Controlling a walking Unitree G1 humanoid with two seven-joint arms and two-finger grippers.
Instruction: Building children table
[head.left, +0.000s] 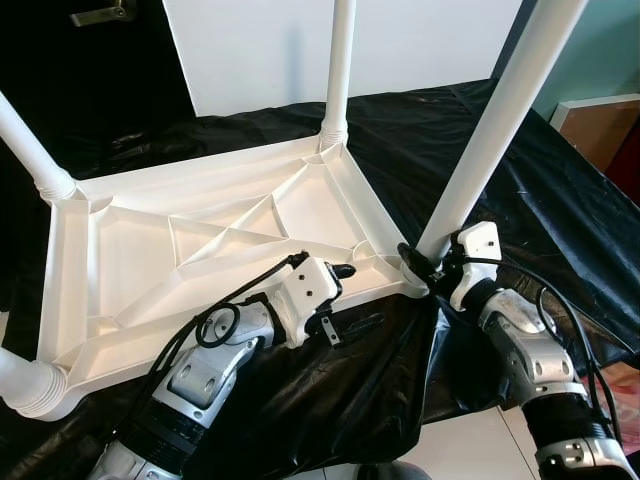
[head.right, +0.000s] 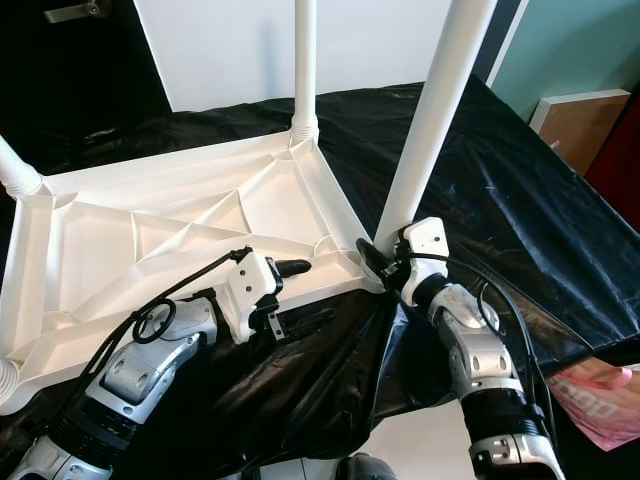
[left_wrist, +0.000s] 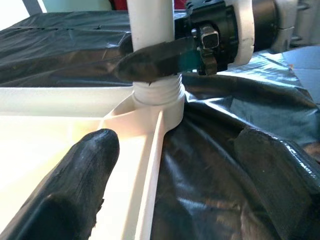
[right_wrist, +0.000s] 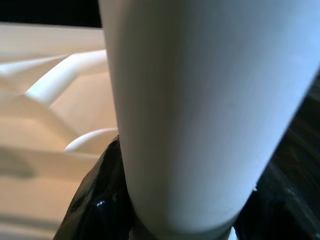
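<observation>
A white plastic tabletop lies upside down on a black sheet. White legs stand up from its corners. My right gripper is shut on the base of the near right leg, just above its threaded socket. In the right wrist view that leg sits between the black fingers. My left gripper is open and straddles the tabletop's near rim a little left of that corner. One of its fingers is over the white underside, the other lies over the sheet.
Other legs rise at the far right corner, the far left corner and the near left corner. A white panel stands behind. A wooden box is at the right, and a pink item lies on the floor.
</observation>
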